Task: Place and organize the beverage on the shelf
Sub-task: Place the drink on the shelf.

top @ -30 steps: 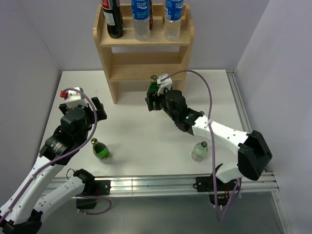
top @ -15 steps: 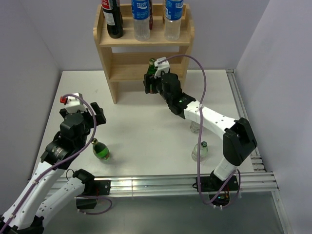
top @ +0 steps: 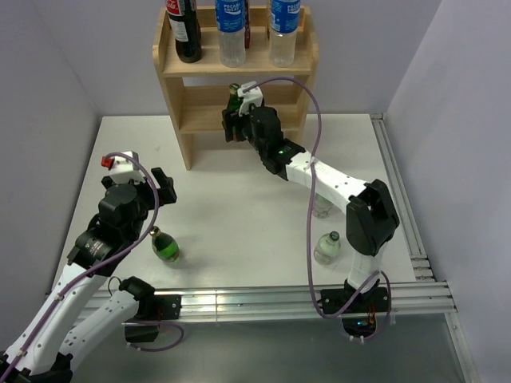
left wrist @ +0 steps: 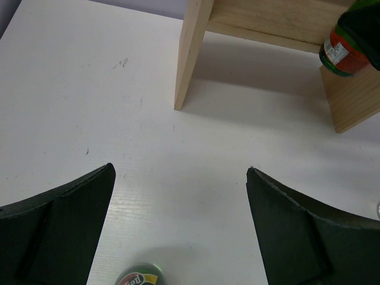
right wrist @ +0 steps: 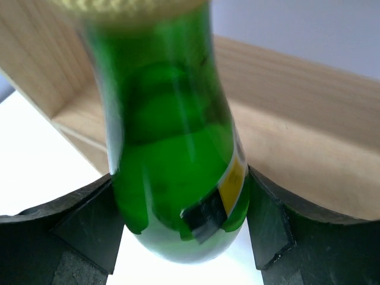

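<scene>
The light wooden shelf (top: 182, 120) stands at the back of the table; it also shows in the left wrist view (left wrist: 191, 56) and the right wrist view (right wrist: 309, 154). My right gripper (top: 234, 126) is shut on a green bottle (right wrist: 175, 172) and holds it in front of the shelf's middle tier; the bottle's neck (top: 234, 94) shows above the gripper, its base in the left wrist view (left wrist: 346, 44). My left gripper (left wrist: 181, 228) is open and empty above the table, just behind a second green bottle (top: 165, 244), whose base shows in its wrist view (left wrist: 138, 276).
A cola bottle (top: 185, 28) and two blue-labelled water bottles (top: 231, 30) (top: 283, 30) stand on the shelf's top board. Two clear bottles (top: 327, 248) (top: 321, 207) stand on the table by the right arm. A metal rail (top: 263, 299) runs along the near edge.
My right arm has carried the green bottle up and left towards the shelf's middle tier. My left arm has shifted slightly.
</scene>
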You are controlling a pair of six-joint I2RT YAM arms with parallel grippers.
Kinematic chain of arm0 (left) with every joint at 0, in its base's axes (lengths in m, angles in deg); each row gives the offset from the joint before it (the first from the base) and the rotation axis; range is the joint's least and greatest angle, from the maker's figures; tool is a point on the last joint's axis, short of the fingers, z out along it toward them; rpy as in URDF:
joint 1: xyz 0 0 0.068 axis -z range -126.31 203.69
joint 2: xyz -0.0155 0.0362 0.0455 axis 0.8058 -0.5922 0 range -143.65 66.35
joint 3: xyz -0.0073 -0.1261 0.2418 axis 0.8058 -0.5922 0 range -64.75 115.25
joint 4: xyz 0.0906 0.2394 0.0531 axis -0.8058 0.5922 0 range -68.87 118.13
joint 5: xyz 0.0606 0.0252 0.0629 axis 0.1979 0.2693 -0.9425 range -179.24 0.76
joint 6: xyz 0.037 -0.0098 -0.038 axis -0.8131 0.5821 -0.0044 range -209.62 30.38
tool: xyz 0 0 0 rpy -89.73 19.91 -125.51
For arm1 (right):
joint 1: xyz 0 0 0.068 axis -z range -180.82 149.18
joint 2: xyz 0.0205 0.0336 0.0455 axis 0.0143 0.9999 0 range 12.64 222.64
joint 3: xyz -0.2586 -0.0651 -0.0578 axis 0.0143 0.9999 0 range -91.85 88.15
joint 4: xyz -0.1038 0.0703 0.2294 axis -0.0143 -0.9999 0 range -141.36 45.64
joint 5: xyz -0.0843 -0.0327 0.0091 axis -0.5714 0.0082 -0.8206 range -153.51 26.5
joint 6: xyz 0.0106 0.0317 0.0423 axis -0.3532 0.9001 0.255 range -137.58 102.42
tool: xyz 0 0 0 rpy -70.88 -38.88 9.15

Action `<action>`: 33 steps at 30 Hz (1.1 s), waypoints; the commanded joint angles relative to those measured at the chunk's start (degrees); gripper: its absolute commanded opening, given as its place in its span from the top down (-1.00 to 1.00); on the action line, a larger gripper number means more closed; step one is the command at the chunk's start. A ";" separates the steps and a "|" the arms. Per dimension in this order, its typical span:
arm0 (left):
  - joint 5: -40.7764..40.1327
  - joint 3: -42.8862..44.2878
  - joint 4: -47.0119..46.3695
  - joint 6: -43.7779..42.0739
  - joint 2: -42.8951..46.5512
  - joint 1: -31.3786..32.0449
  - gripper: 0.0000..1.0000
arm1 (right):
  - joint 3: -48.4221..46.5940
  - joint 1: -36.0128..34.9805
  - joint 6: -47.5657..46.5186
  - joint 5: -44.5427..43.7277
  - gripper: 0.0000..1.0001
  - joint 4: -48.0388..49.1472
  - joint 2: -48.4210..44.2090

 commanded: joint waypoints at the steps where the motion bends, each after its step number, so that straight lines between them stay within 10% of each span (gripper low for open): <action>1: 1.38 -0.06 -2.68 -0.47 0.25 -0.39 -0.96 | -7.08 0.05 -0.75 0.11 1.00 8.27 0.27; 33: 4.54 -0.06 -3.03 -0.99 1.04 -0.39 -0.96 | -17.81 -1.45 3.38 0.28 1.00 13.98 18.72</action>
